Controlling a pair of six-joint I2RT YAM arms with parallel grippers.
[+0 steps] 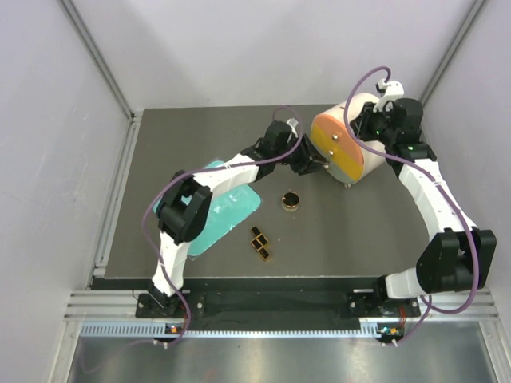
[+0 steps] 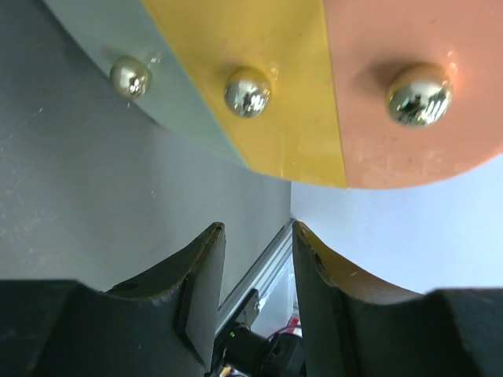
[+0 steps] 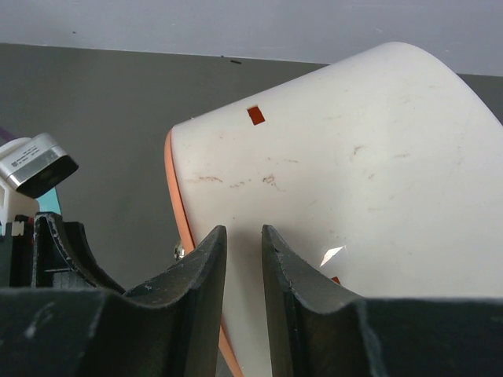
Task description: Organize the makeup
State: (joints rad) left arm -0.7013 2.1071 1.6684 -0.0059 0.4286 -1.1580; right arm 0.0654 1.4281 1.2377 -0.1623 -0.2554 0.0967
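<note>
Compact [image 1: 291, 200]: loose on the dark table [image 1: 160, 144], between the teal tray [image 1: 235, 203] and the white drum [image 1: 339, 148], apart from both
Palettes [image 1: 260, 243]: clustered on the table near the tray's front corner, not stowed
Left gripper [image 2: 255, 232]: jaws narrowly parted, empty, poised just short of the drum's metal knobs [image 2: 248, 91]
Right gripper [image 3: 244, 232]: jaws a slit apart, nothing between, close against the drum's white shell; contact impossible to tell
Drawers: all apparently shut
Progress: early, by the look of it; a drawer yet to open, visible makeup yet to be put away
</note>
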